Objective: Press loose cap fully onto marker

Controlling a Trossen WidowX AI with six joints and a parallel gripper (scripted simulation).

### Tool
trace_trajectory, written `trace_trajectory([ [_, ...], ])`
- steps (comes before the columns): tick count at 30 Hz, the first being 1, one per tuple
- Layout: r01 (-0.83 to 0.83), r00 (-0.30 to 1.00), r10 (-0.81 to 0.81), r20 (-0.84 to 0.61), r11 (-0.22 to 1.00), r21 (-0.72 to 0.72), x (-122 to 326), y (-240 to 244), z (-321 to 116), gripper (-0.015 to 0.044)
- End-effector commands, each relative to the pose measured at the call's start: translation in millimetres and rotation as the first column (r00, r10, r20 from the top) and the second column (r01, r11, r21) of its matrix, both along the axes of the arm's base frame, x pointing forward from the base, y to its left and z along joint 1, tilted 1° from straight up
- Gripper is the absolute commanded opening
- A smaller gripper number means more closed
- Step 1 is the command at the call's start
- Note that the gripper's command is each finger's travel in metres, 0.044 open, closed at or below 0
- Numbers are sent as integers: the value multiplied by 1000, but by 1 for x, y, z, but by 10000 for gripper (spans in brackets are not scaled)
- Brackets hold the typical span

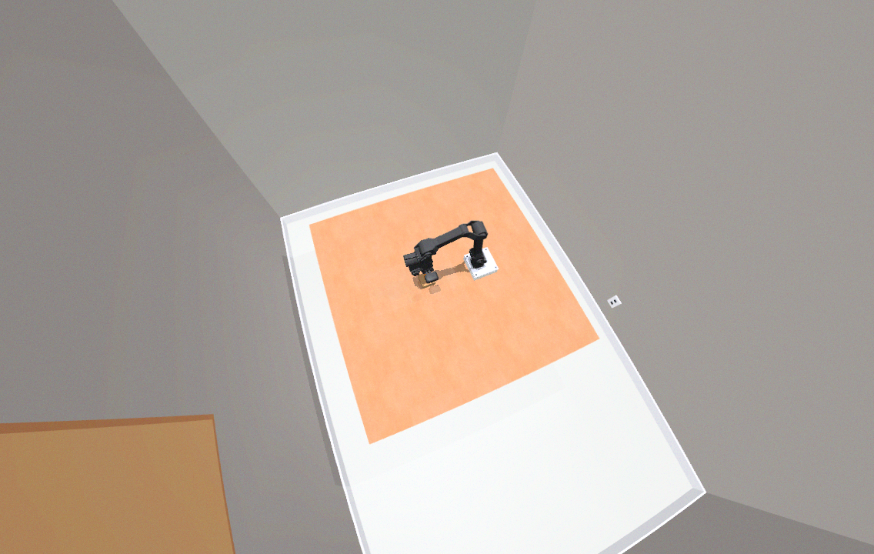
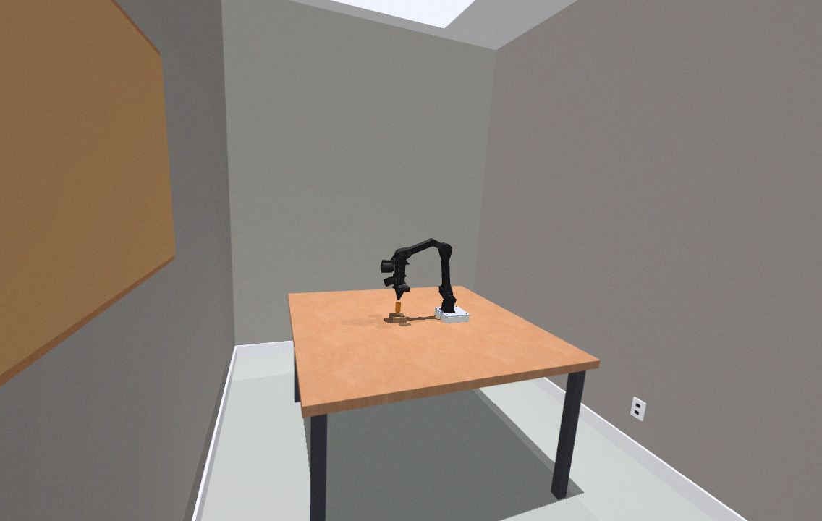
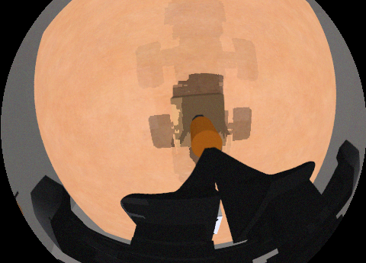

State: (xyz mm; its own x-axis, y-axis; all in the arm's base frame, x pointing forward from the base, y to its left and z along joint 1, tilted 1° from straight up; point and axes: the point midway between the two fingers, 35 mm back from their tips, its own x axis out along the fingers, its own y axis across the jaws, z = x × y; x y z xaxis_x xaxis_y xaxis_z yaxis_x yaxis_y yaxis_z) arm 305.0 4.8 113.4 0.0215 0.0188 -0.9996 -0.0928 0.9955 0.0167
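The orange cap [image 2: 398, 307] [image 3: 206, 141] stands upright on the marker in the holder block [image 1: 425, 283] [image 2: 396, 318] [image 3: 203, 106]. A small dark part of the marker [image 3: 197, 117] shows at the cap's lower end in the wrist view. Whether the cap is clicked fully on cannot be told. My gripper [image 2: 399, 298] [image 3: 210, 152] is shut and empty, its fingertips together. It points down just above the cap's top, with a very small gap in the exterior view. In the wrist view the fingertips cover the cap's near edge.
The arm's white base [image 1: 485, 269] [image 2: 456, 316] stands on the wooden table [image 1: 468, 344] [image 2: 440, 356], to the right of the block in the top and exterior views. The arm arches over from it. Shadows of the arm and gripper fall around the block.
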Motion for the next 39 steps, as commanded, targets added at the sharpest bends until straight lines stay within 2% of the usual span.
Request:
trace_trajectory([
  [1,5,1000,-5,-3,1000,-1,-1,0,-7,0],
  [15,5,1000,-5,-3,1000,0,0,0,-25,0],
  [22,0,1000,0,5,1000,0,2,0,-20,0],
  [24,0,1000,0,5,1000,0,3,0,-11,0],
  [30,0,1000,0,4,1000,0,1,-1,61,0],
  [36,-1,1000,1,4,1000,0,0,-1,70,0],
  [39,-1,1000,1,4,1000,0,0,-1,70,79],
])
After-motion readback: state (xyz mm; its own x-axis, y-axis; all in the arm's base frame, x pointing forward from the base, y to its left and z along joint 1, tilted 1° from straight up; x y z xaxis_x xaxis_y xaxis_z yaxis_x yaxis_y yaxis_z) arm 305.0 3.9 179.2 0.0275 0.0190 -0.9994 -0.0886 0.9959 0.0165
